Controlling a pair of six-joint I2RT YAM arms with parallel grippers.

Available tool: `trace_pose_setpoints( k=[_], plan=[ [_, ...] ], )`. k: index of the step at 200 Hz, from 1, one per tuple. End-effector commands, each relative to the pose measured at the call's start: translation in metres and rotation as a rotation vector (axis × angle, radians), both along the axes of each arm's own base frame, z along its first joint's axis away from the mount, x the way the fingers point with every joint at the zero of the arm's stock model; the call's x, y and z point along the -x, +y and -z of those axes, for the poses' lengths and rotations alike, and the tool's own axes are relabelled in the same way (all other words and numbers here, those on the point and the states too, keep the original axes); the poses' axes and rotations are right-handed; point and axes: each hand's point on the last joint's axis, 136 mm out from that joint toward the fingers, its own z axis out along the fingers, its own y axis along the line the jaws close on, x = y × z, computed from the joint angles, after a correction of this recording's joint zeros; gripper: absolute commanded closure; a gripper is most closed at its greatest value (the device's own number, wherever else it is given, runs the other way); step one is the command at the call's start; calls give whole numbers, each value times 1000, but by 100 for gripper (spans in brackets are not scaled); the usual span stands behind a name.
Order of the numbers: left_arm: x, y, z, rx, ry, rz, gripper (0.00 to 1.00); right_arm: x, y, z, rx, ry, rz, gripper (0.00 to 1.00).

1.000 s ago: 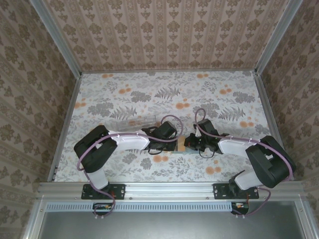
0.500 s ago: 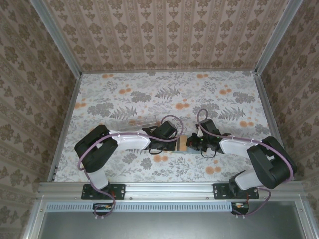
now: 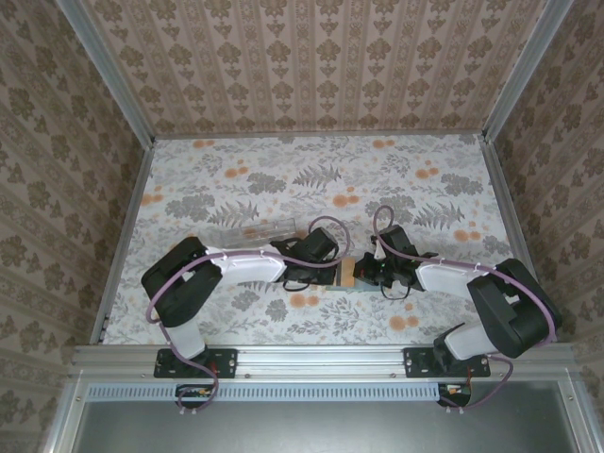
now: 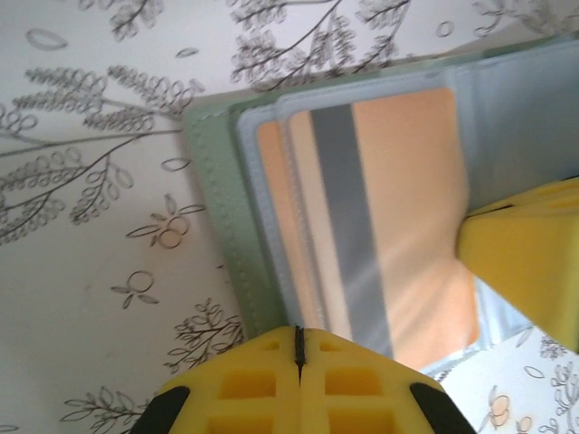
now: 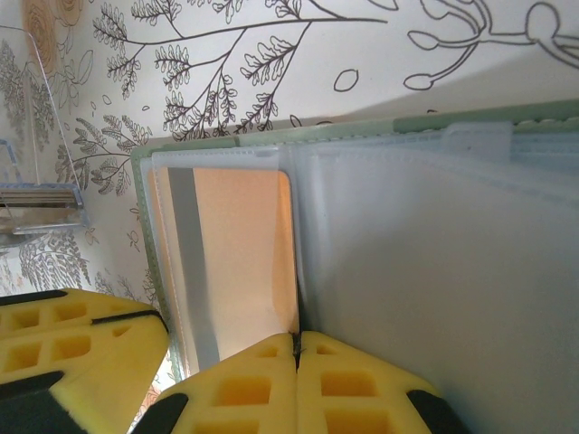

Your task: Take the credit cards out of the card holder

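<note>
The card holder (image 4: 222,208) lies open on the floral table, grey-green outside and blue-grey inside (image 5: 434,271). A tan-orange credit card (image 4: 398,226) with a dark stripe sits in its left pocket (image 5: 240,253), with a second tan edge behind it. My left gripper (image 4: 298,336) is shut, its tips at the holder's near edge. My right gripper (image 5: 297,339) is shut too, its tips pressed into the fold beside the card. From above, both grippers (image 3: 330,274) (image 3: 366,274) meet over the holder, the card (image 3: 347,274) showing between them.
A clear plastic case (image 3: 255,229) lies just behind the left arm, and its edge (image 5: 36,181) shows at the left of the right wrist view. Metal rails and patterned walls bound the table on all sides.
The right gripper has barely moved, with about as much of the tan card showing between the two grippers as before. The left arm has barely moved.
</note>
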Motion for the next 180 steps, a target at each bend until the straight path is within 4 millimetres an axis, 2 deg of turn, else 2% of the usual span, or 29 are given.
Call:
trace_pose_setpoints(
  k=[1,37,72,133,169,180],
  plan=[
    [-5,-7,-21,11,-48,32,100,10,-8,15,39,60,0,100],
    [-10,-12,-21,9,-50,37,100,11,-9,15,41,59,2,99],
    [-10,-13,-4,-2,-20,38,100,11,-8,14,35,57,0,96],
    [-5,2,17,-42,18,7,100,11,-5,11,15,50,-8,84],
    [-1,7,24,-51,35,-7,100,12,-5,10,4,50,-8,85],
    [-1,8,25,-53,37,-8,100,12,-4,8,-4,48,-9,89]
  ],
)
